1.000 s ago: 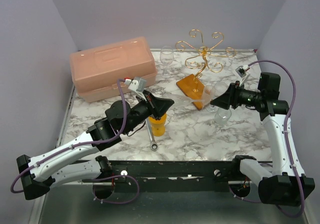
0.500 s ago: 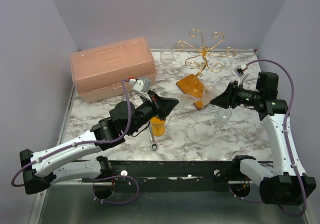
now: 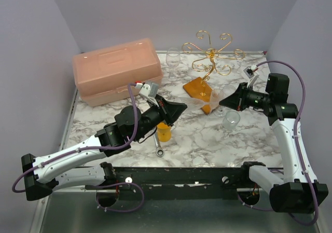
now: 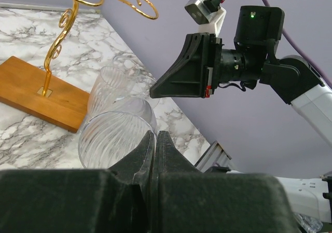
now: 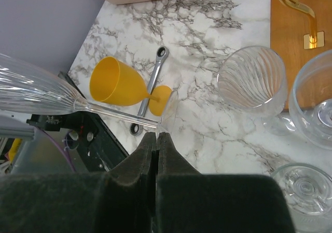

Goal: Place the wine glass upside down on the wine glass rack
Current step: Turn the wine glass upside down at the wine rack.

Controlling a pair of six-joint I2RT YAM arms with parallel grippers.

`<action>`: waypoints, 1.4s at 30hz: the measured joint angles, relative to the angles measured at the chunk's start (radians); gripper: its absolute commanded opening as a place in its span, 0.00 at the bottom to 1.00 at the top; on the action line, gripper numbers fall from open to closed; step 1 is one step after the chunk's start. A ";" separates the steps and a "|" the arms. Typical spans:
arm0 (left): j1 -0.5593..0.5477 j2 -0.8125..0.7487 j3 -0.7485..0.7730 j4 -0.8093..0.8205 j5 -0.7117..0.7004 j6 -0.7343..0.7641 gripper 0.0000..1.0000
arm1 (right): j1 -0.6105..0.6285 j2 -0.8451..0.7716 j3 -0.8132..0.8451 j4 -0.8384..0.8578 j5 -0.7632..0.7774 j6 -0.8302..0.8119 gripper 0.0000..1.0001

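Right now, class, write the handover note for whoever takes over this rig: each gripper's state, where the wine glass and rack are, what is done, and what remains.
Right gripper: shut on the foot edge of the wine glass.
Left gripper: shut at the bowl end, seemingly pinching its wall.
Wine glass: held on its side in the air between the two arms, beside the wine glass rack.
Done: glass is off the table.
Left: turn it bowl-down and hang it on a rack arm.
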 measured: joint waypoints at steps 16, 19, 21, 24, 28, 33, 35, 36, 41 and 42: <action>-0.002 -0.151 -0.115 0.064 0.011 -0.010 0.88 | 0.001 -0.024 0.030 -0.003 0.000 -0.032 0.01; -0.002 -0.212 -0.145 0.056 0.011 0.002 0.98 | 0.001 -0.024 0.066 -0.036 0.000 -0.085 0.01; -0.002 -0.250 -0.160 0.042 0.011 0.010 0.98 | 0.001 -0.024 0.097 -0.066 0.000 -0.129 0.01; -0.002 -0.319 -0.172 -0.009 0.011 0.043 0.99 | 0.001 -0.024 0.152 -0.111 0.002 -0.194 0.01; -0.002 -0.390 -0.171 -0.097 0.010 0.088 0.99 | 0.001 -0.021 0.215 -0.164 0.007 -0.278 0.01; -0.002 -0.481 -0.171 -0.212 0.003 0.151 0.99 | 0.002 0.001 0.277 -0.233 0.025 -0.380 0.01; -0.002 -0.521 -0.171 -0.250 -0.013 0.180 0.99 | 0.002 0.016 0.306 -0.267 0.040 -0.428 0.01; -0.002 -0.534 -0.171 -0.260 -0.019 0.188 0.98 | 0.002 0.024 0.325 -0.287 0.048 -0.457 0.01; -0.002 -0.581 -0.170 -0.306 -0.092 0.254 0.98 | 0.002 0.069 0.445 -0.394 0.091 -0.636 0.01; -0.001 -0.581 -0.170 -0.311 -0.103 0.262 0.99 | 0.002 0.079 0.472 -0.415 0.098 -0.677 0.01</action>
